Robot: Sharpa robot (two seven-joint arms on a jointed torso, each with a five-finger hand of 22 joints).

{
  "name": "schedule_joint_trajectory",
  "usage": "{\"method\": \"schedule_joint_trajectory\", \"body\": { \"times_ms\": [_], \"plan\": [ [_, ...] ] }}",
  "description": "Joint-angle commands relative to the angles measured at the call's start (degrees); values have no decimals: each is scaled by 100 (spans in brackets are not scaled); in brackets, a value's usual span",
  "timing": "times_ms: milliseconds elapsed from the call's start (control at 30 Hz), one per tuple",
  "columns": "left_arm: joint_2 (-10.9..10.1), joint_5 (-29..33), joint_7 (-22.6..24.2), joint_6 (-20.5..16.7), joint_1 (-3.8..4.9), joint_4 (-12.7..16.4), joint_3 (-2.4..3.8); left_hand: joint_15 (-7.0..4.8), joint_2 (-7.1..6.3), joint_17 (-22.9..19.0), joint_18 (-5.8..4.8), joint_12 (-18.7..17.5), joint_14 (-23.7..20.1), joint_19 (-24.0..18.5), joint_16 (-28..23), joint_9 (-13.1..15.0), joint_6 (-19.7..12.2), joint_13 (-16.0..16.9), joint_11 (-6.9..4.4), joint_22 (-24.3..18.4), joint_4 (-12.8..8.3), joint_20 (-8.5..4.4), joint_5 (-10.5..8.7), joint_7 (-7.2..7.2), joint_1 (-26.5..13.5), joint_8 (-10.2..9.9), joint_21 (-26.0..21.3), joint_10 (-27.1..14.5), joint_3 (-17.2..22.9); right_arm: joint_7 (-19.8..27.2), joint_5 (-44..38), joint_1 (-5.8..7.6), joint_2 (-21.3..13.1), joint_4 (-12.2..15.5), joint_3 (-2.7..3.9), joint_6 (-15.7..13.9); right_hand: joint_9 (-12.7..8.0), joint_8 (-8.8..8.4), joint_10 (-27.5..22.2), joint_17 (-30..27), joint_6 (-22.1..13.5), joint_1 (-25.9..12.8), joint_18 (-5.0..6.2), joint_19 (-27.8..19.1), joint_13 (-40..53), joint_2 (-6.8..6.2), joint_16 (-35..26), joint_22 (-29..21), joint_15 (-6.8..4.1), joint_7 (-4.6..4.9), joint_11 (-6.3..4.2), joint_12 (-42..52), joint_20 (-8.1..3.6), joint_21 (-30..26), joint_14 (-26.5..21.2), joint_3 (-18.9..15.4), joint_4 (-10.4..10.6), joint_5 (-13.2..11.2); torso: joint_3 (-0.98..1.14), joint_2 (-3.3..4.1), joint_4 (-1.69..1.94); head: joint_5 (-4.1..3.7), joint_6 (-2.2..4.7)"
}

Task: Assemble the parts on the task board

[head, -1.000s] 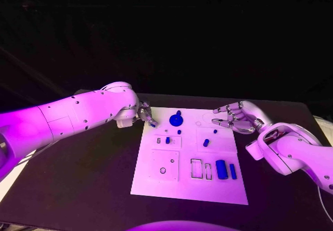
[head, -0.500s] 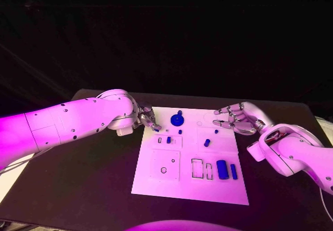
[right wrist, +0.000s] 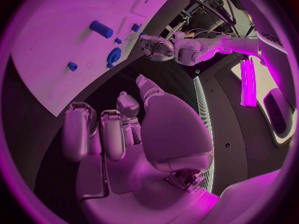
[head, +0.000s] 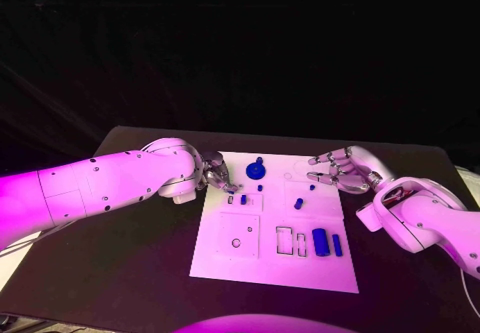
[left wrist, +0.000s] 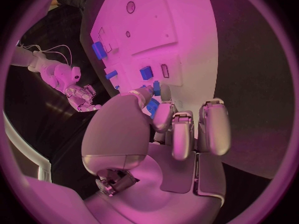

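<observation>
The white task board [head: 262,260] lies in the middle of the table. A round blue part [head: 254,170] sits near its far edge, with small blue parts [head: 298,204] around the middle and a larger blue block [head: 319,243] lower right. My left hand [head: 216,176] hovers over the board's far left corner and pinches a small blue part [left wrist: 154,90] between thumb and a finger, close to a blue piece [left wrist: 146,72] standing beside a slot. My right hand [head: 340,173] hangs at the board's far right edge, fingers loosely curved and apart, holding nothing.
Black table [head: 120,277] surrounds the board on all sides. The board carries several outlined slots [head: 284,238] and a round hole [head: 235,244]. In the right wrist view the board [right wrist: 56,59] and my left hand [right wrist: 156,47] lie ahead.
My left arm has swung in toward the board, carrying its hand over the far left corner slightly nearer the slot. The right hand has stayed where it was.
</observation>
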Motion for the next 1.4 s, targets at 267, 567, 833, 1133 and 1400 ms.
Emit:
{"method": "schedule_joint_trajectory", "body": {
  "times_ms": [267, 567, 833, 1133, 1400],
  "plan": [
    [41, -323, -106, 68, -89, 15, -2, 15, -53, 1509, -53, -13, 603, 35, 17, 9, 52, -32, -4, 434, -611, 10, -42, -38, -28, 23, -3, 24, 651, -13, -4, -5, -4, 9, -3, 73, 8, 24, -10, 579, 35, -14, -19, -35, -8, 64, -23, -2, -17, 6, -29, -23, -18, -38, 392, -31, 3, 23, -3, 2, 5, -11, -22],
    [66, -637, -92, 312, -138, -15, -3, 15, -56, 1509, -53, -22, 603, 33, 17, 8, 54, -41, -3, 431, -607, 10, -44, -38, -39, 23, -6, 20, 649, -2, 0, -5, -9, 8, -3, 57, 8, 25, -16, 567, 39, -27, -16, -42, -18, 70, -31, -21, -17, 5, -29, -34, -18, -49, 390, -40, 15, 23, -2, 0, 6, -10, -48],
    [74, -686, -105, 477, -145, -7, -3, 16, -57, 1509, -53, -23, 603, 34, 17, 8, 55, -42, -3, 434, -608, 11, -44, -38, -41, 23, -4, 19, 649, 8, 3, -7, 3, 2, -3, 52, 8, 25, -16, 567, 39, -27, -16, -42, -18, 70, -31, -21, -17, 5, -29, -34, -18, -49, 390, -40, 15, 23, -2, -3, 3, 3, -61],
    [71, -692, -42, 653, -147, 0, -2, 17, -64, 1509, -52, -35, 603, 30, 17, 7, 55, -56, -5, 428, -617, 11, -43, -41, -36, 22, -11, 13, 653, 17, 5, -15, 9, -4, -3, 52, 7, 24, -18, 560, 38, -28, -16, -42, -21, 73, -36, -22, -17, 5, -30, -37, -18, -50, 388, -43, 19, 25, 1, -4, 2, 5, -71],
    [66, -689, -30, 710, -147, 11, -2, 17, -68, 1509, -53, -34, 603, 32, 17, 7, 55, -55, -6, 432, -624, 12, -43, -42, -33, 21, -8, 14, 656, 19, 6, -18, 10, -7, -3, 52, 7, 24, -18, 560, 38, -28, -16, -42, -21, 73, -36, -22, -17, 5, -30, -37, -18, -50, 388, -43, 19, 25, 2, -2, 0, 1, -76]
  ]
}}
